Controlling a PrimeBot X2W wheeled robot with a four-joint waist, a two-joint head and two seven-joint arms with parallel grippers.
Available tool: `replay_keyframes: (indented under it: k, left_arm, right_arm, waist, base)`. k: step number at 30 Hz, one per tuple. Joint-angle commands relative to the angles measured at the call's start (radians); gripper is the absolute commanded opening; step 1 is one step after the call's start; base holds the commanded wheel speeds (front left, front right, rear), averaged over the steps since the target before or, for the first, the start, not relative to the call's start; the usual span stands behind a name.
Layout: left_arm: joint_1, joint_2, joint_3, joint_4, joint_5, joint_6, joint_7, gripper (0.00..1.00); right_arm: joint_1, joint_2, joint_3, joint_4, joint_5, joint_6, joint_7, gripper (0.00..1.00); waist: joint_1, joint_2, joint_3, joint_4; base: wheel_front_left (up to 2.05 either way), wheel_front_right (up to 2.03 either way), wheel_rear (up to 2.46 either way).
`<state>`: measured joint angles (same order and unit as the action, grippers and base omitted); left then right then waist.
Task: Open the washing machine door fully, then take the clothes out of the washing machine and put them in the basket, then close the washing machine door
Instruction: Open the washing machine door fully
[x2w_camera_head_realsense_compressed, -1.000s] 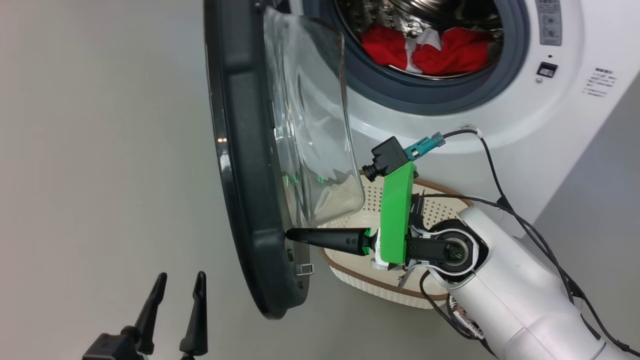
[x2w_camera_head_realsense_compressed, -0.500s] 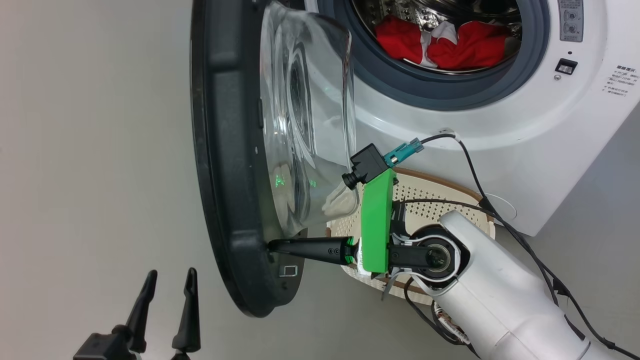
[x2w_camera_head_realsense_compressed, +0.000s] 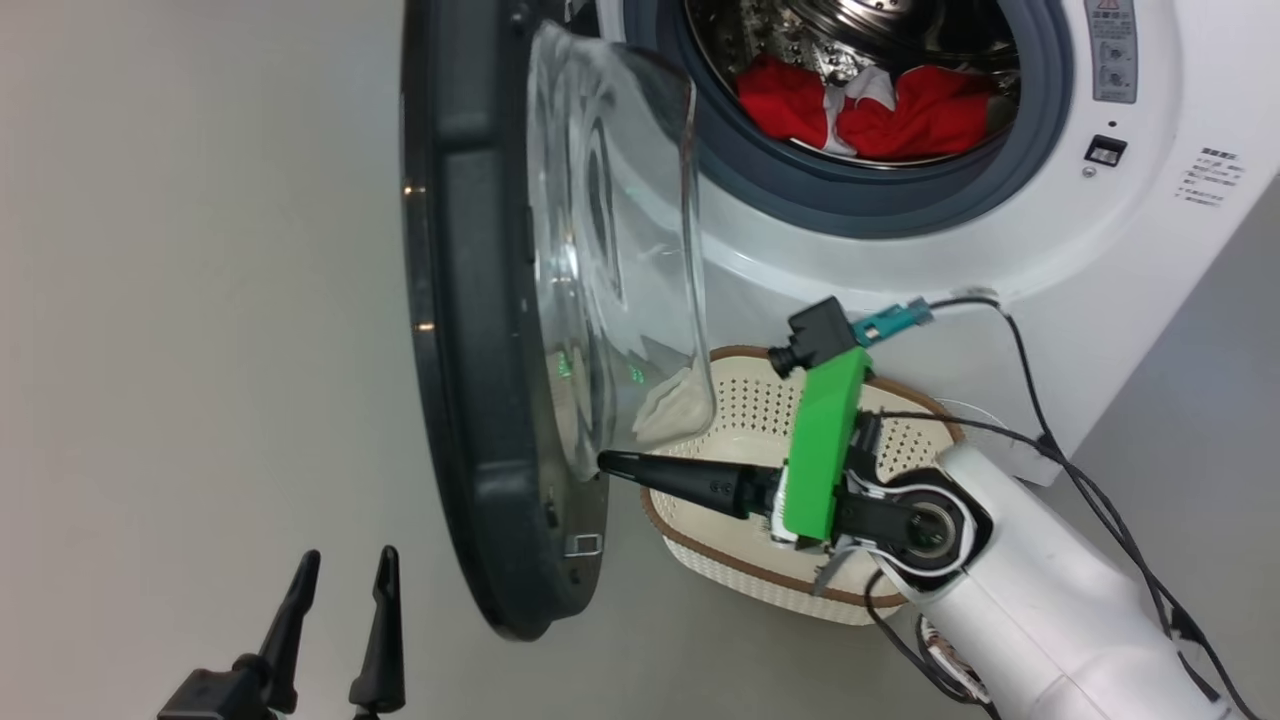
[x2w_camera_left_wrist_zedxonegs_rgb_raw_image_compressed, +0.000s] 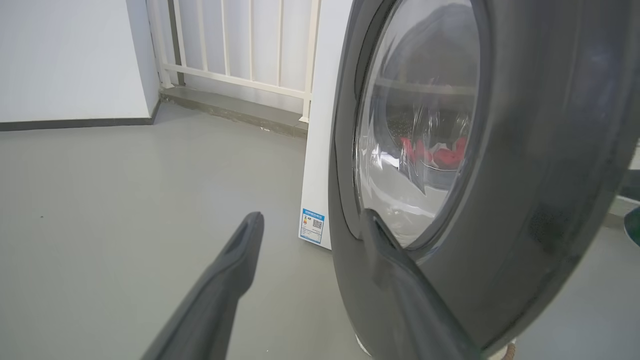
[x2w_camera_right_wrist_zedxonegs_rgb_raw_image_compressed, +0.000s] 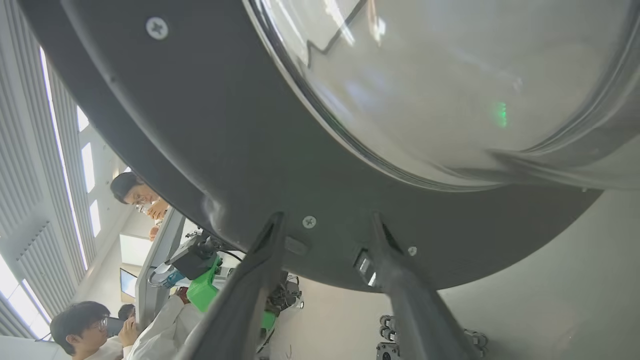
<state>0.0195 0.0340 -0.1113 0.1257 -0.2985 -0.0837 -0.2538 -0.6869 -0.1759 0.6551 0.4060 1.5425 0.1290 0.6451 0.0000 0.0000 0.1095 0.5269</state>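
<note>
The washing machine door (x2w_camera_head_realsense_compressed: 470, 330) stands open, edge-on, with its black rim and clear glass bowl (x2w_camera_head_realsense_compressed: 620, 250). My right gripper (x2w_camera_head_realsense_compressed: 606, 463) points left at the door's inner rim below the bowl. In the right wrist view its fingers (x2w_camera_right_wrist_zedxonegs_rgb_raw_image_compressed: 325, 220) are open, with nothing between them, tips just short of the rim (x2w_camera_right_wrist_zedxonegs_rgb_raw_image_compressed: 200, 150). Red and white clothes (x2w_camera_head_realsense_compressed: 870, 110) lie in the drum of the washing machine (x2w_camera_head_realsense_compressed: 1000, 260). The cream basket (x2w_camera_head_realsense_compressed: 740, 575) sits on the floor under my right arm. My left gripper (x2w_camera_head_realsense_compressed: 340, 610) hangs open on the door's outer side (x2w_camera_left_wrist_zedxonegs_rgb_raw_image_compressed: 540, 150).
A blue label (x2w_camera_left_wrist_zedxonegs_rgb_raw_image_compressed: 311, 226) sits low on the machine's white side. White railings (x2w_camera_left_wrist_zedxonegs_rgb_raw_image_compressed: 240, 45) stand behind it. Grey floor (x2w_camera_head_realsense_compressed: 200, 350) lies left of the door. Past the door's edge, people (x2w_camera_right_wrist_zedxonegs_rgb_raw_image_compressed: 75, 325) sit by another robot arm with a green part (x2w_camera_right_wrist_zedxonegs_rgb_raw_image_compressed: 202, 290).
My right gripper has gone from shut to open, and its tip has come off the door's inner rim, moving right. The head view has shifted. The left gripper holds still.
</note>
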Motion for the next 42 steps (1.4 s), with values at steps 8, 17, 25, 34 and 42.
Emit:
replay_keyframes:
  k: [8,17,25,34,42]
  left_arm:
    - [-0.033,0.016,0.044,-0.007,0.016,-0.010,-0.008,1.00]
    - [-0.020,0.016,0.062,-0.008,0.020,-0.010,-0.008,1.00]
    - [-0.011,0.016,0.073,-0.003,0.027,-0.014,-0.008,1.00]
    - [-0.004,0.016,0.084,0.006,0.032,-0.017,-0.008,1.00]
    - [0.002,0.016,0.091,0.014,0.035,-0.017,-0.008,1.00]
  right_arm:
    - [0.093,-0.059,-0.023,-0.019,-0.030,0.002,-0.108,1.00]
    - [0.181,-0.120,-0.009,-0.036,-0.091,0.002,-0.265,1.00]
    - [0.271,-0.188,0.089,-0.057,-0.202,0.002,-0.497,1.00]
    - [0.291,-0.249,0.184,0.058,-0.315,0.002,-0.728,1.00]
    - [0.276,-0.247,0.207,0.147,-0.408,0.002,-0.896,1.00]
  waist:
    - [0.0000,0.0000,-0.019,-0.036]
    - [0.0000,0.0000,-0.034,-0.064]
    - [0.0000,0.0000,-0.044,-0.080]
    - [0.0000,0.0000,-0.049,-0.089]
    - [0.0000,0.0000,-0.057,-0.096]
  base:
    - [0.00,0.00,0.00]
    - [0.00,0.00,0.00]
    - [0.00,0.00,0.00]
    - [0.00,0.00,0.00]
    - [0.00,0.00,0.00]
